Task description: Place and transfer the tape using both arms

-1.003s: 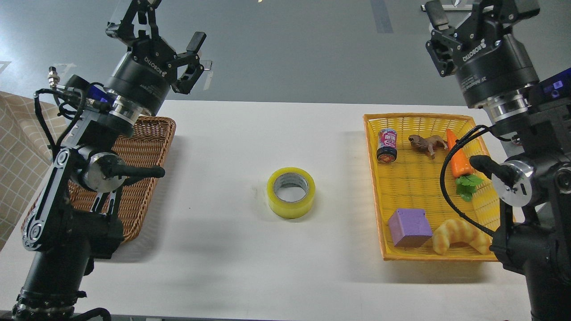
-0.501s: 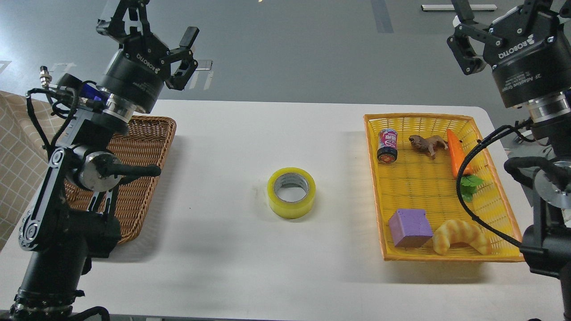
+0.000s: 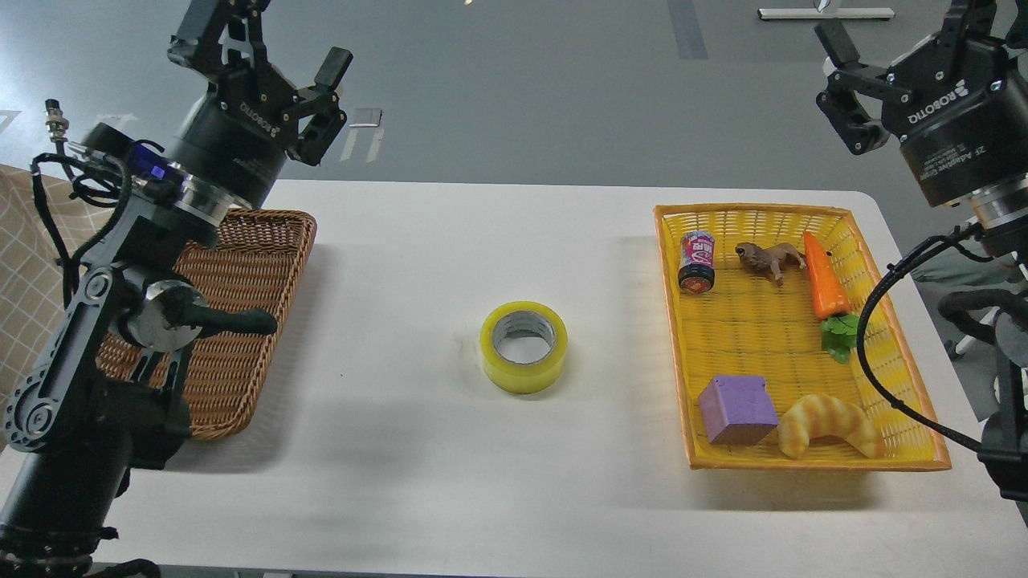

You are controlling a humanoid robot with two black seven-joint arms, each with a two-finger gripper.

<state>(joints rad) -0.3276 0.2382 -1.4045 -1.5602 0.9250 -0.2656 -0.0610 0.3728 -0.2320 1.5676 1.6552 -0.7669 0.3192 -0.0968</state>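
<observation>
The tape (image 3: 524,347) lies flat mid-bench (image 3: 450,482), untouched; both my claws, left (image 3: 265,44) and right (image 3: 895,48), hang open and empty, so the pickup and handover remain.

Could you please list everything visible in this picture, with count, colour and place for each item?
tape: one, translucent yellow with grey-white core, lying flat at the table's middle
table: one, white
brown basket: one, woven wicker, table's left side
yellow basket: one, table's right side
can: one, pink label, dark end, far left corner of the yellow basket
toy animal: one, brown, far end of the yellow basket
carrot: one, orange with green leaves, right side of the yellow basket
cube: one, purple, near end of the yellow basket
croissant: one, tan, right of the cube
left pincer: black, open, raised, empty
right pincer: black, open, raised, empty
</observation>
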